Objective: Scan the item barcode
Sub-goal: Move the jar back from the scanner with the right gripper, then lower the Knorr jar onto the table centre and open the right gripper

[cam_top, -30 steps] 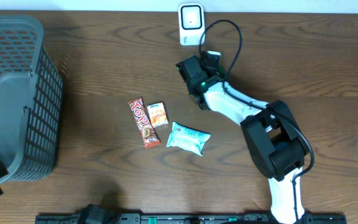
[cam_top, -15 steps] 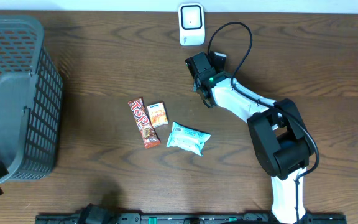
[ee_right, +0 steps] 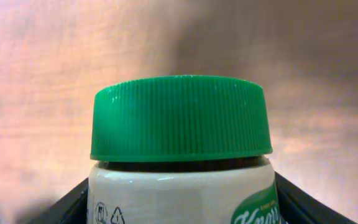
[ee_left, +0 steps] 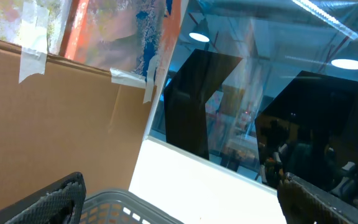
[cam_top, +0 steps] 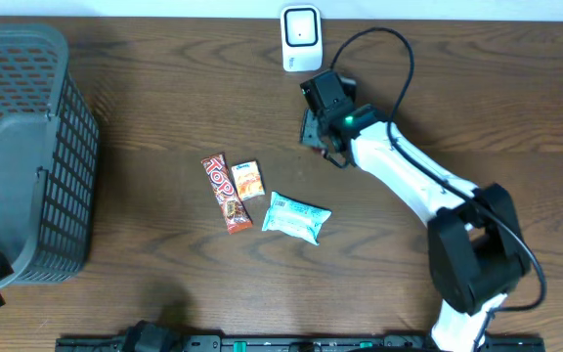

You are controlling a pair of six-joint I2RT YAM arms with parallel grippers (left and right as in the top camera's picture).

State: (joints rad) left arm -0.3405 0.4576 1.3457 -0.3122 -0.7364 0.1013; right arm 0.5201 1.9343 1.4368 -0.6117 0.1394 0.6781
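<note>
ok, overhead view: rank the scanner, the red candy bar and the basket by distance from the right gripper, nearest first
From the right gripper, which holds the green-lidded jar:
1. white scanner: just beyond the gripper, at the table's far edge.
2. red candy bar: mid-table, to the robot's left and closer to its base.
3. basket: at the far left end of the table.

Dark wooden table (cam_top: 145,117): grey basket (cam_top: 27,147) left, white scanner (cam_top: 301,37) at far edge, brown bar (cam_top: 226,194), orange sachet (cam_top: 249,180), blue packet (cam_top: 296,217) mid-table.

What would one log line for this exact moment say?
right jaws: gripping green-lidded jar | jar: near white scanner | left jaws: open, by basket | snack packs: on table
</note>
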